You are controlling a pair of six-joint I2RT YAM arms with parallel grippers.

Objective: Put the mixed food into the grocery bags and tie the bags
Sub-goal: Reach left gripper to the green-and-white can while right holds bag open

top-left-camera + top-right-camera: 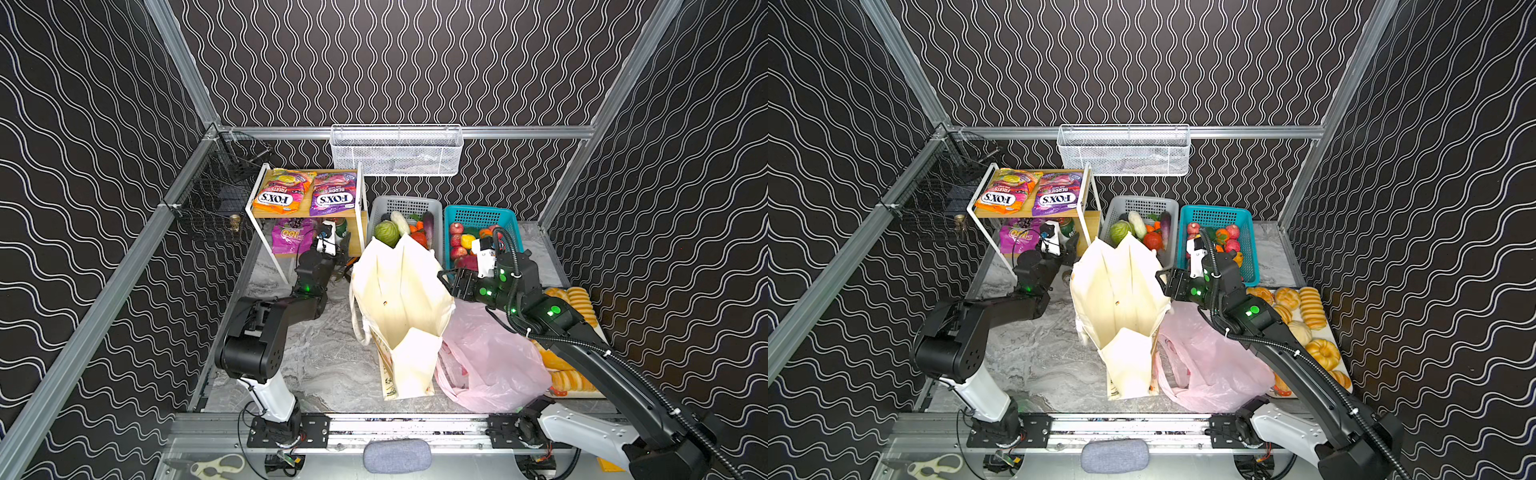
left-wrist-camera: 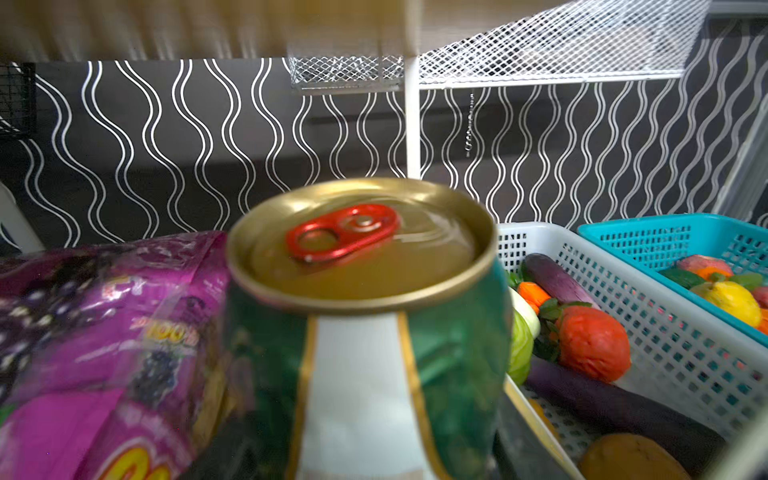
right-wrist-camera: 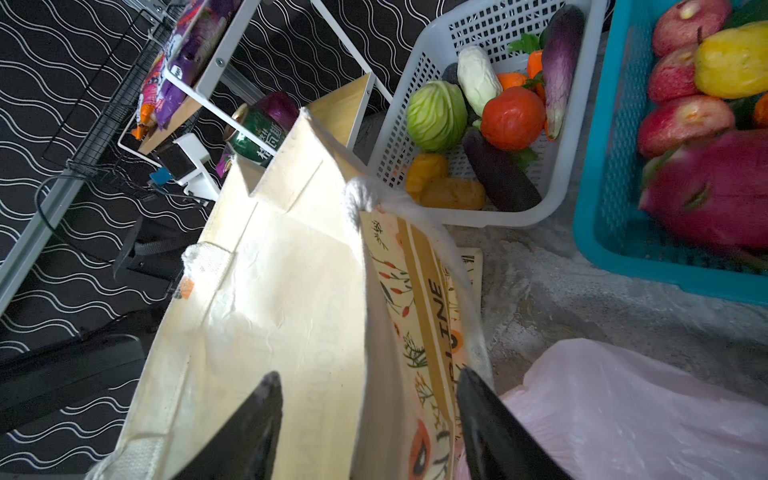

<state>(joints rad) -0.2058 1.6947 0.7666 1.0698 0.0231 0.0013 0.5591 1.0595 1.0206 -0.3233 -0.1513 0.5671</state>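
The green can (image 2: 365,311) stands on the rack's lower shelf beside a purple snack packet (image 2: 104,332). My left gripper (image 1: 343,240) reaches under the shelf, and its dark fingers lie against both sides of the can (image 1: 340,227). A second purple packet (image 1: 334,193) lies on the top shelf. The cream tote (image 1: 399,299) stands open mid-table, with the pink plastic bag (image 1: 490,361) crumpled to its right. My right gripper (image 3: 368,376) is open astride the tote's printed wall (image 3: 432,332), one finger inside and one outside. The dragon fruit (image 3: 715,191) and a yellow fruit (image 3: 731,62) sit in the teal basket.
A grey basket (image 1: 405,203) of vegetables and the teal basket (image 1: 478,210) stand behind the tote. The orange FOX'S packet (image 1: 282,191) lies on the white rack (image 1: 266,174). A tray of bread (image 1: 577,303) lines the right edge. A white mesh basket (image 1: 395,149) hangs on the back wall.
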